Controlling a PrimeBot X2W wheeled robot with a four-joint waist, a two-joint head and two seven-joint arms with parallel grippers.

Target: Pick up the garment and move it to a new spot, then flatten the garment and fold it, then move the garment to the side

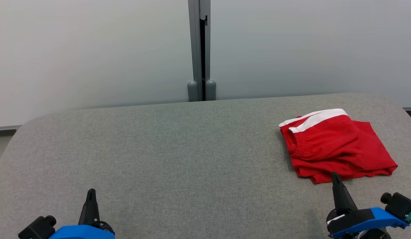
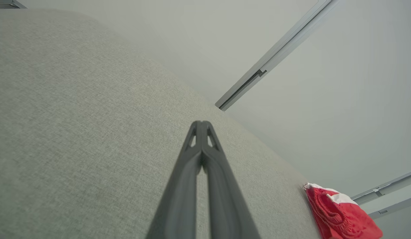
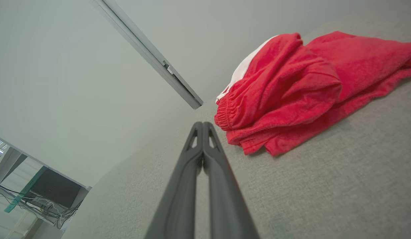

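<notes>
At the lower left of the head view, the left gripper (image 1: 91, 192) is seen above the near part of the bench (image 1: 179, 149). Its jaws are pressed together and nothing is held between them. This is confirmed in the left wrist view, where the two dark fingers of the left gripper (image 2: 202, 124) meet at the tips over the grey fabric of the bench (image 2: 76, 116).

Behind the bench a pale wall (image 1: 92, 49) is seen, and it is divided near the middle by a grey upright post (image 1: 199, 49).

Further to the right, the garment (image 1: 335, 149) is laid on the right part of the bench, well apart from the left gripper. It is red with a white band along its far edge, and it is folded into a compact, roughly flat pile. In the left wrist view the garment (image 2: 341, 215) is seen at the lower right corner.

At the lower right, the right gripper (image 1: 335, 176) is pointed at the near edge of the garment. Its jaws are also pressed together and empty. In the right wrist view the right gripper (image 3: 203, 125) is seen just beside the gathered waistband of the garment (image 3: 291, 89); whether the cloth is touched cannot be told.
</notes>
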